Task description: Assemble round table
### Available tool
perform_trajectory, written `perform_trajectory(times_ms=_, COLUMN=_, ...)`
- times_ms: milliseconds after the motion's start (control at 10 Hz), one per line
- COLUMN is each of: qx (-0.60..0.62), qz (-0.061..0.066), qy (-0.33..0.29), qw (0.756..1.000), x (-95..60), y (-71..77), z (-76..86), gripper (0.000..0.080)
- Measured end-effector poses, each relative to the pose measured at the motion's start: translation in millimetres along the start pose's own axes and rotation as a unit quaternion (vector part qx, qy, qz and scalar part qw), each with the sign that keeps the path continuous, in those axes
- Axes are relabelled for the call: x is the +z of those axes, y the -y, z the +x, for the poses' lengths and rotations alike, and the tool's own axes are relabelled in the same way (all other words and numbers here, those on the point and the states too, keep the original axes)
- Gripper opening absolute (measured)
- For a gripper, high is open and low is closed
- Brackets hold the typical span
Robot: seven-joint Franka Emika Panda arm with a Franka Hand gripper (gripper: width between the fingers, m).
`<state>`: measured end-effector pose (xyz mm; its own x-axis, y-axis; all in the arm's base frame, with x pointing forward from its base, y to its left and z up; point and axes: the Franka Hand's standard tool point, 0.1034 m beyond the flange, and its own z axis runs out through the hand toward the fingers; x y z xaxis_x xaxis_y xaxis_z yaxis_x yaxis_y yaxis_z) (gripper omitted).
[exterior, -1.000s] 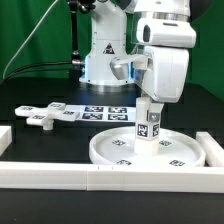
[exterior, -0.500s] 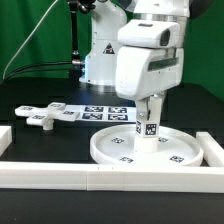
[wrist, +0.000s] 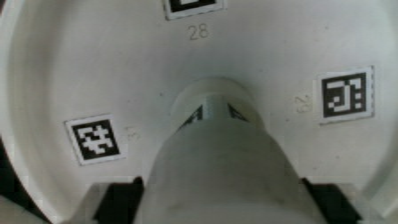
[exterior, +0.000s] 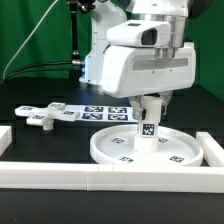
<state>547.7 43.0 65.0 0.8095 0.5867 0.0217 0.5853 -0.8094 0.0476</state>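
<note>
The large white round disc [exterior: 148,148] lies flat on the black table at the front, with tags on its face; it fills the wrist view [wrist: 71,70]. The short thick cylinder leg [exterior: 148,126] stands upright on the disc's middle, a tag on its side. My gripper [exterior: 149,108] is shut on the leg's top, one dark finger on each side of it in the wrist view [wrist: 222,200]. The cross-shaped foot piece [exterior: 45,116] lies on the table at the exterior view's left, apart from the gripper.
The marker board [exterior: 100,112] lies behind the disc. Long white bars edge the front [exterior: 100,175] and the exterior view's right [exterior: 212,150]. The arm's white base [exterior: 100,55] stands at the back before a green curtain.
The wrist has turned over the leg, so the arm's broad white body now faces the camera. The leg and disc stay in place.
</note>
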Motion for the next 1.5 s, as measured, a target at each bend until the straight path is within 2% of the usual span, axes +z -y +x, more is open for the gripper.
perform_trajectory(times_ms=300, qx=0.126, qz=0.008, qy=-0.003, qw=0.992, x=0.6, y=-0.5, z=-1.4, gripper=0.0409)
perform_trajectory(times_ms=600, qx=0.261, qz=0.02, qy=-0.007, qw=0.965, x=1.1, y=-1.9, z=-2.6, gripper=0.0409)
perform_trajectory(times_ms=800, qx=0.341, qz=0.022, qy=-0.011, qw=0.94, x=1.4, y=-2.3, z=-2.8, gripper=0.0409)
perform_trajectory(times_ms=1100, qx=0.48, qz=0.031, qy=-0.015, qw=0.876, x=1.8, y=-2.6, z=-4.2, gripper=0.0409)
perform_trajectory(times_ms=1300, qx=0.571, qz=0.041, qy=-0.006, qw=0.82, x=1.8, y=-1.4, z=-5.6, gripper=0.0409)
perform_trajectory(times_ms=1500, qx=0.65, qz=0.043, qy=-0.002, qw=0.759, x=1.8, y=-0.8, z=-5.3, gripper=0.0409)
